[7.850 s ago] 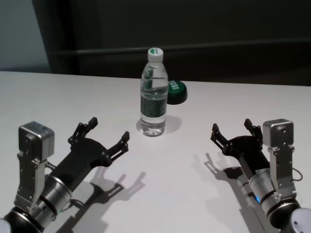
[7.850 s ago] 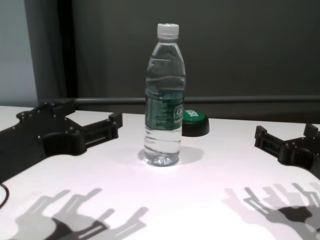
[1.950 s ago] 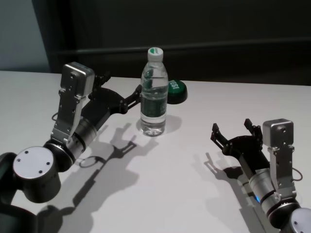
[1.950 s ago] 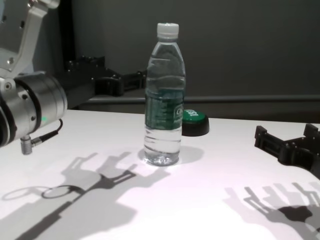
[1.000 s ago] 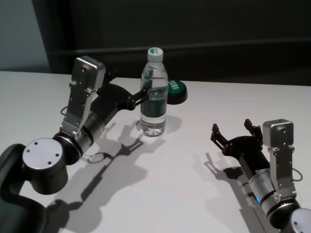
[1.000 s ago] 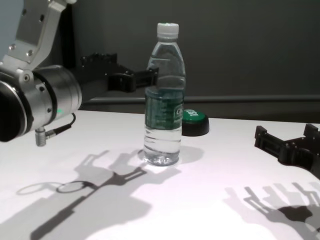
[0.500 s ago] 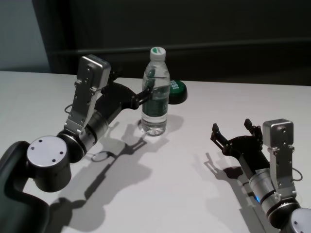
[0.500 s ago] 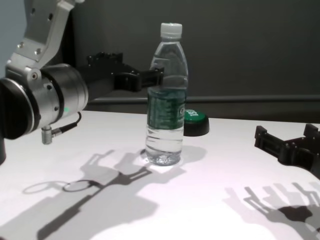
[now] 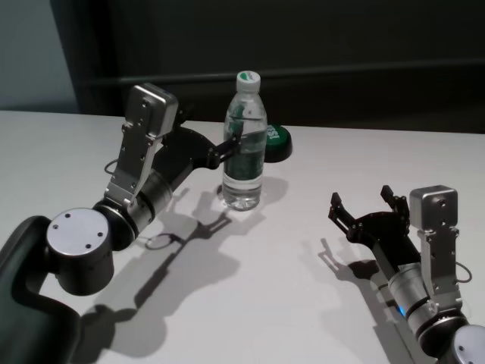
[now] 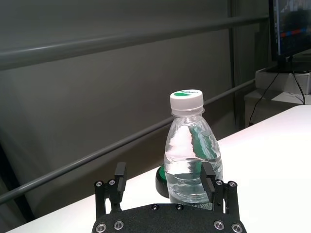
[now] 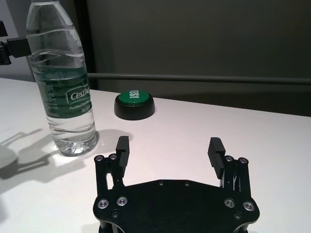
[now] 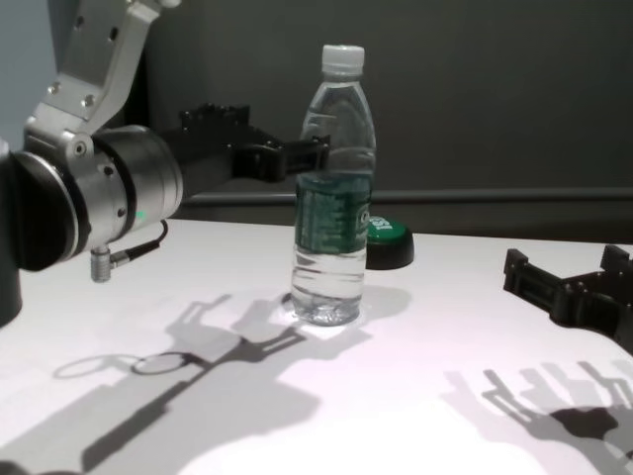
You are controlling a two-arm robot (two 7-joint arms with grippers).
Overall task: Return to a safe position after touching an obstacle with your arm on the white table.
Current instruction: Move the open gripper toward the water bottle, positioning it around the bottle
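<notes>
Our left gripper (image 9: 224,146) hangs raised above the white worktop (image 9: 288,250), its fingers (image 12: 315,151) spread wide and grasping nothing, one fingertip pressed against the upper side of the obstacle (image 9: 244,142), a tall clear water bottle with a white cap and a dark green label band. The bottle stands near the far middle of the worktop, and in the chest view it appears to lean slightly away from the arm, toward our right. Just behind it sits a low black button with a green top (image 9: 276,142), close to the bottle though we cannot tell whether the two touch. Our right gripper (image 9: 364,205) rests parked low over the near right of the worktop, well apart from the bottle, its fingers (image 11: 214,149) likewise spread and holding nothing. We judge the contact made, so what remains is to draw the left arm back and away. The bottle looks mostly full, so it should carry some weight at its base, yet it is tall and narrow, with thin, smooth, yielding walls; a push this high up could tip it. Were we to take hold of it, the label band at mid-height looks the firmest, least slippery place.
</notes>
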